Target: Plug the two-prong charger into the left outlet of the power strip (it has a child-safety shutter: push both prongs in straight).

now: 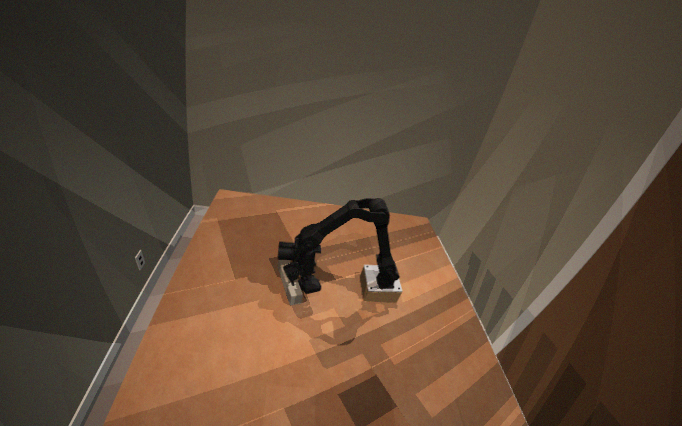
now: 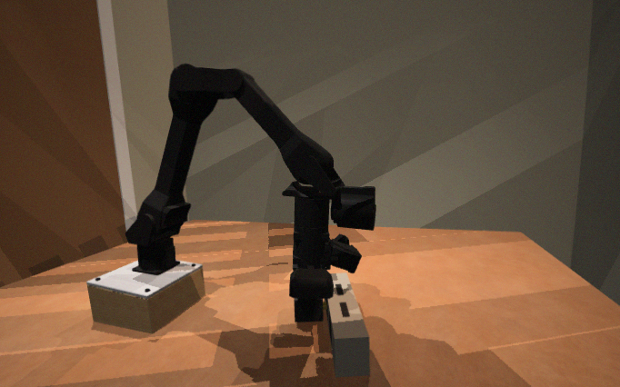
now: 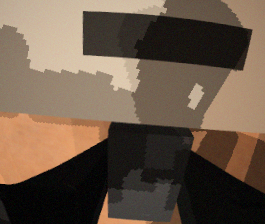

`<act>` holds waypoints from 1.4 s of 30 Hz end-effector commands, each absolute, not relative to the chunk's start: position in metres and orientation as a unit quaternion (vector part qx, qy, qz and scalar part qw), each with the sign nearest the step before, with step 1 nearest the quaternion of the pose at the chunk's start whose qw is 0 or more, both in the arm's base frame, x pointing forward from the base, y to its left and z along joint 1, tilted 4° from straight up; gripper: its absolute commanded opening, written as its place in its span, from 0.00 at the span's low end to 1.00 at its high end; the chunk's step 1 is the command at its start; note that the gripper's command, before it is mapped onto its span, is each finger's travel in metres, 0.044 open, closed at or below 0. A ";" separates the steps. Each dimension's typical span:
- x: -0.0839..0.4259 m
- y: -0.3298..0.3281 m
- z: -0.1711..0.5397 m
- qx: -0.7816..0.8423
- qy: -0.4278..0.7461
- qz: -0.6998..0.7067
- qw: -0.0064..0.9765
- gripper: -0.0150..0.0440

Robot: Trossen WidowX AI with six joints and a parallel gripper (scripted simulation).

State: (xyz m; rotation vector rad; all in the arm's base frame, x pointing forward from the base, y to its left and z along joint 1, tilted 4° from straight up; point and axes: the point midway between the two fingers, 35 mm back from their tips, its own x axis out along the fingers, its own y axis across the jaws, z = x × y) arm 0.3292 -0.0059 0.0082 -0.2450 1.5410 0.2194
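The charger (image 3: 143, 197) is a dark grey block, held between the fingers in the wrist view. My gripper (image 1: 310, 285) (image 2: 308, 310) (image 3: 143, 147) is shut on it, low beside the power strip. The power strip (image 1: 295, 297) (image 2: 352, 356) (image 3: 38, 92) is a pale long block with dark rectangular marks on top. In the wrist view the charger's front end meets the strip's edge and no prong shows. No yellow glint shows between gripper and strip in the exterior view. How deep the prongs sit, and the outlet openings, are hidden.
The arm's base stands on a wooden box (image 1: 382, 296) (image 2: 119, 307) with a white top plate, on the same wooden table (image 1: 216, 349) (image 2: 519, 307). A wall outlet (image 1: 140, 259) is on the left wall in the top view. Patchy shadows cross the table and strip.
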 end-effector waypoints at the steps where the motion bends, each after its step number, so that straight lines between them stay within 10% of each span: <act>1: 0.333 -0.004 0.009 -0.108 0.690 0.100 0.709 0.25; 42: 0.349 0.001 0.011 -0.108 0.689 0.100 0.709 0.25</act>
